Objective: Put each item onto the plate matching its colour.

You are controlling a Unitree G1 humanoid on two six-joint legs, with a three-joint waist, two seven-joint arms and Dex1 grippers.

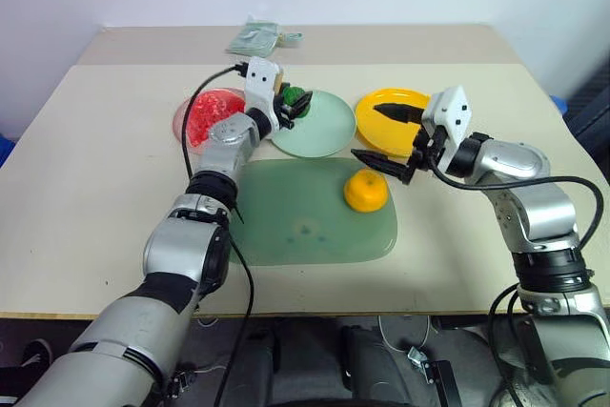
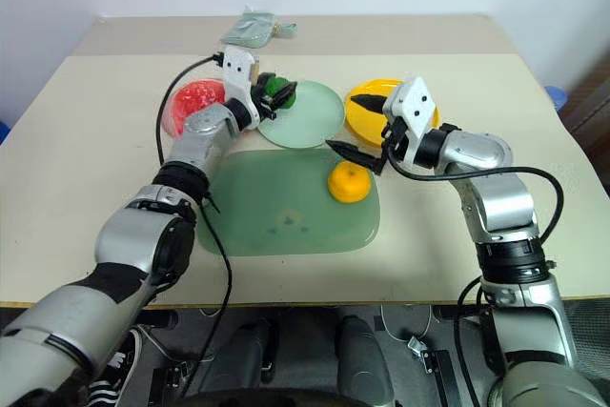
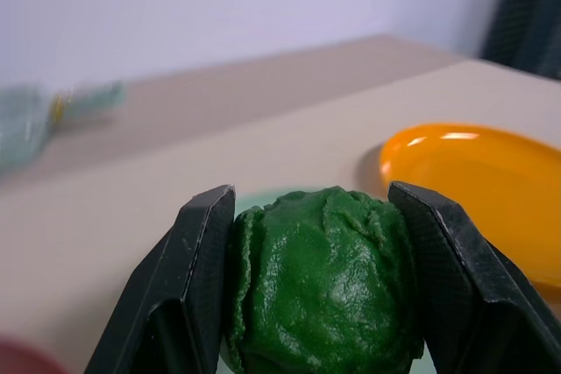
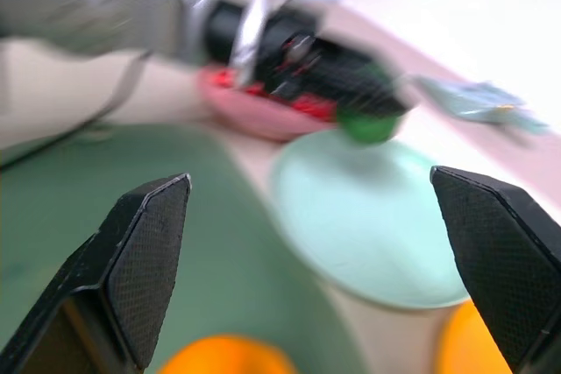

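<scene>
Up close in our left wrist view, the left gripper (image 3: 320, 295) clamps the bumpy green ball (image 3: 324, 282); overhead it hangs over the mint plate (image 1: 315, 126). Our right gripper (image 1: 389, 140) gapes wide, just beside the orange (image 1: 366, 191)

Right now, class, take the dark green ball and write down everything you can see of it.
The dark green ball is a small, roundish toy with a bumpy, wrinkled surface, slightly shiny and rubbery-looking. It is clamped between the two black fingers of the left gripper, one finger pressing each side. Held off the table, it hangs over the near-left edge of the pale mint green plate, between the pink plate and the yellow-orange plate. Only the fingers touch it.
</scene>
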